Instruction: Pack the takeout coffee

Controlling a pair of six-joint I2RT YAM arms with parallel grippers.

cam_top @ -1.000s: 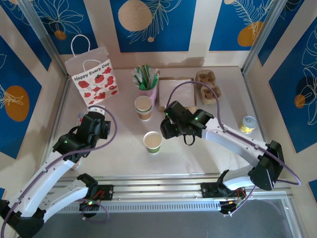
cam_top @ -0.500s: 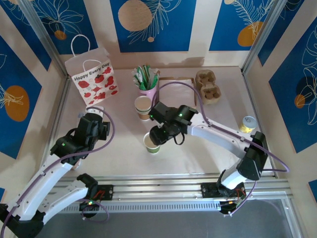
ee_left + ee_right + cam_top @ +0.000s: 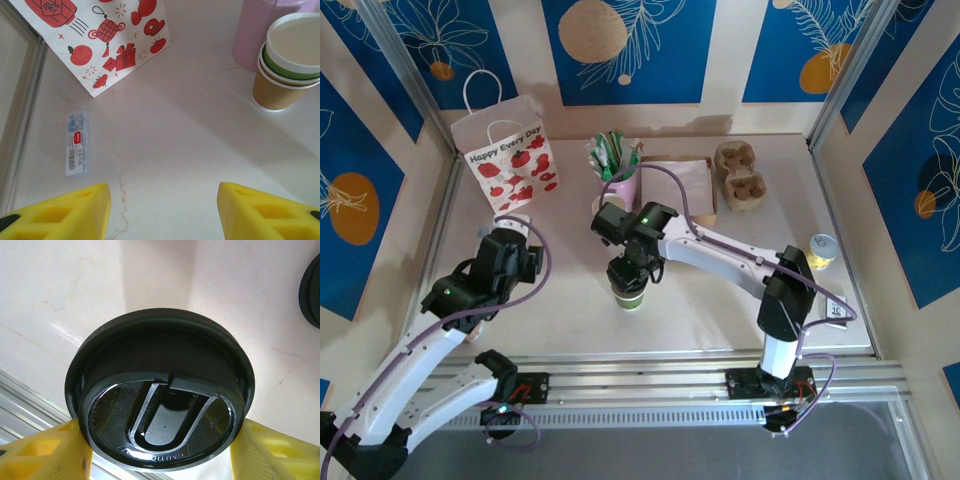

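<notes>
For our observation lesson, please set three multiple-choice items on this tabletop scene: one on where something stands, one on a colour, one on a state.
1. Where on the table does the white paper gift bag with red prints stand?
A. far left corner
B. near right corner
C. centre

2. What colour is the tall cup holding green sticks?
A. blue
B. pink
C. black

3. What is between the right gripper's fingers?
A. nothing
B. a tan paper cup
C. a round black plastic lid

Answers:
1 A: the bag stands at the back left, by the wall.
2 B: its wall is pink in the top and left wrist views.
3 C: the yellow fingers flank the lid's rim on both sides.
</notes>
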